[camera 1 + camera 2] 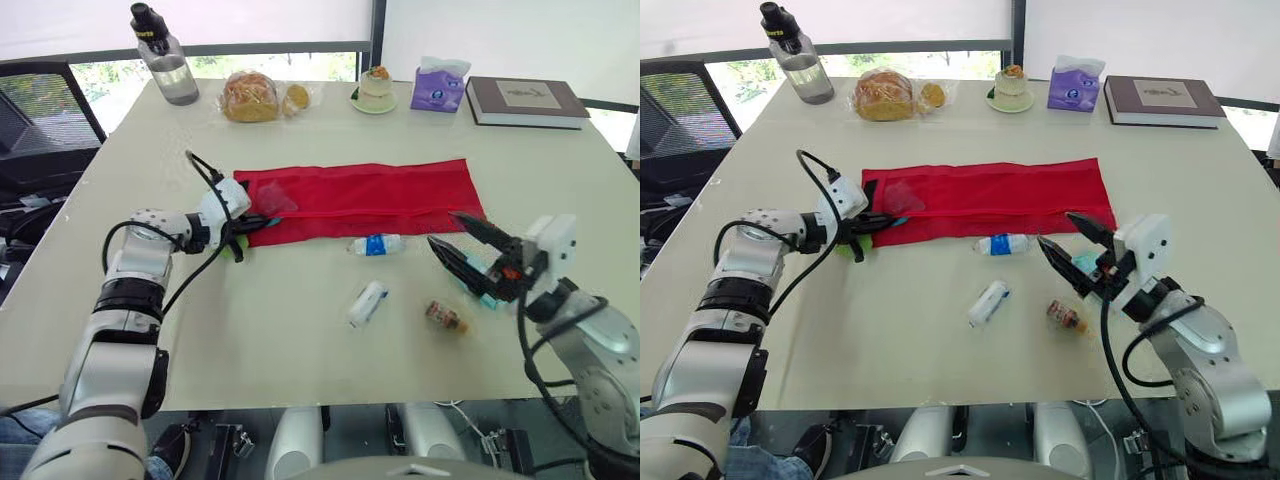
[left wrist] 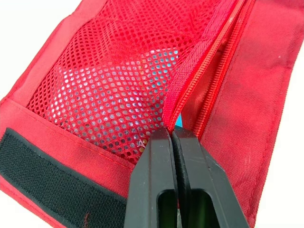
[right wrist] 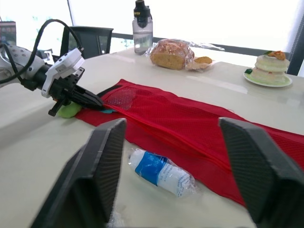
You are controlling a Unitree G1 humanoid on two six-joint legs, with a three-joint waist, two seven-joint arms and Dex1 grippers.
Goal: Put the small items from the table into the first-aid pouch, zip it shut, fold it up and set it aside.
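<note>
While the left gripper [image 1: 258, 219] pinches the red pouch [image 1: 380, 195], the right gripper [image 1: 445, 228] hangs wide open near the desk's [image 1: 300, 350] right edge.

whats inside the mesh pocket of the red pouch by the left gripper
A pale, whitish-blue item shows through the mesh of the pouch; the mesh hides what it is. The left gripper, shut on the pouch's zipper edge, covers the pocket's corner.
</note>
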